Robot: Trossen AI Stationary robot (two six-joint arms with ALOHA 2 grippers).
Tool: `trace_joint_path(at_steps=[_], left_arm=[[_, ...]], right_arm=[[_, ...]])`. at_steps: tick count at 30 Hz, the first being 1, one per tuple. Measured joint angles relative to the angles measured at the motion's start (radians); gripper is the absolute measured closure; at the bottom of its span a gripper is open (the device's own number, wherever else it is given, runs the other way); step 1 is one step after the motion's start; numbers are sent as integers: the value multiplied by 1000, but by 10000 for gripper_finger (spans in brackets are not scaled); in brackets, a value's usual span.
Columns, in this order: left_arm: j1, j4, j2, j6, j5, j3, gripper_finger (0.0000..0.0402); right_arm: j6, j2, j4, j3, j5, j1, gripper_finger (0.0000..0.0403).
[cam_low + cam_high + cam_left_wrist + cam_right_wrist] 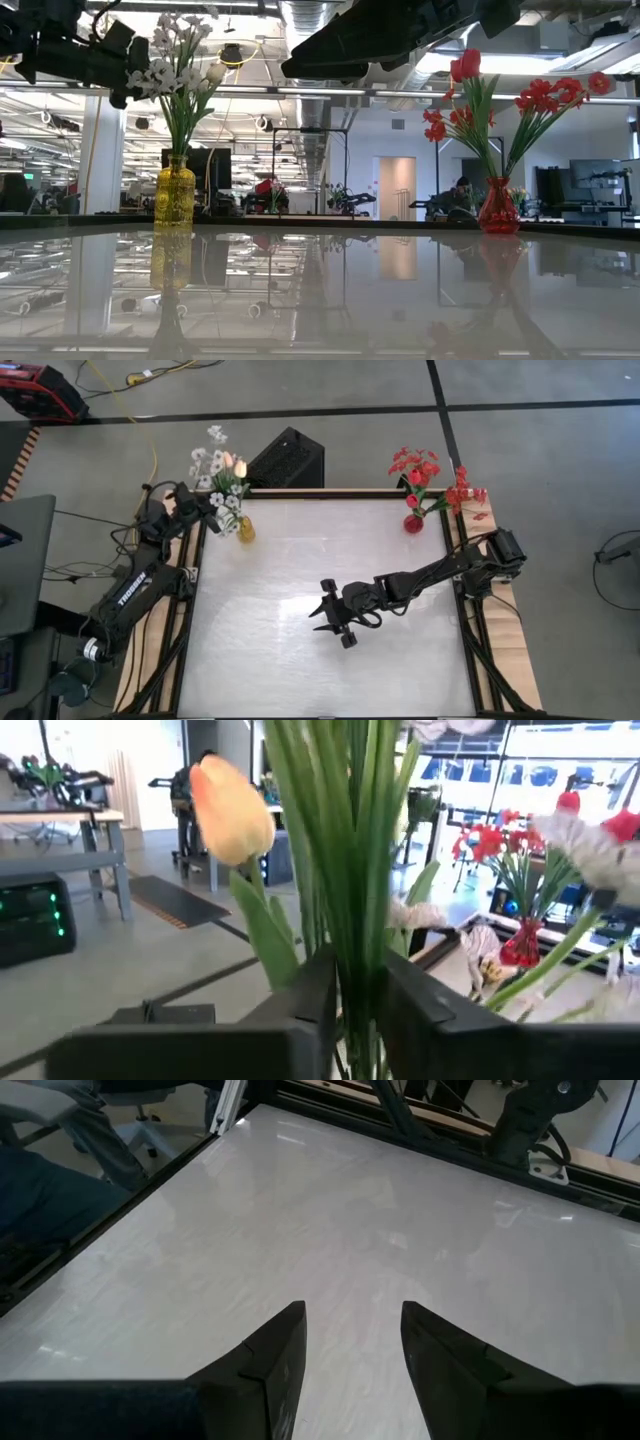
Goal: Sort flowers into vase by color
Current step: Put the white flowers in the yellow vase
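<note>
A yellow vase [245, 530] [175, 195] stands at the table's far left corner. It holds white blossom sprays [213, 465] [172, 55] and a cream tulip bud [230, 810] on green stalks. A red vase [413, 522] [497, 208] at the far right corner holds red blossoms and red tulip buds [430, 475] [540, 95]. My left gripper [212, 510] [355, 1010] is at the yellow vase's bunch, shut on its stalks. My right gripper [328, 615] [352, 1350] hovers open over the middle of the table. My left gripper has several green stalks [352, 950] of the bunch pinched between its two fingers [318, 1005], above the yellow vase's mouth and below the blossoms. It comes in roughly level from the table's left side, its fingers across the stalks. The stalks stay upright with their lower ends in the vase.
The glossy white tabletop [300, 570] is bare between the two vases. A raised frame [340, 491] runs along the far edge, with a black box [287, 460] just beyond it. Wooden side rails [500, 650] flank the table.
</note>
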Motion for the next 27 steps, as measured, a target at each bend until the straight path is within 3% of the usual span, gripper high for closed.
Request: trace_joint_path(at_steps=[3,9,21,27], left_arm=[[0,-29,0,18,2,0,390],[0,-96,0,28,0,0,398],[0,-144,0,58,6,0,398],[0,-118,0,44,-12,0,367]], right_arm=[[0,0,0,0,0,0,214],[0,0,0,0,0,0,214],[0,0,1,0,0,0,214],[0,0,1,0,0,0,214]])
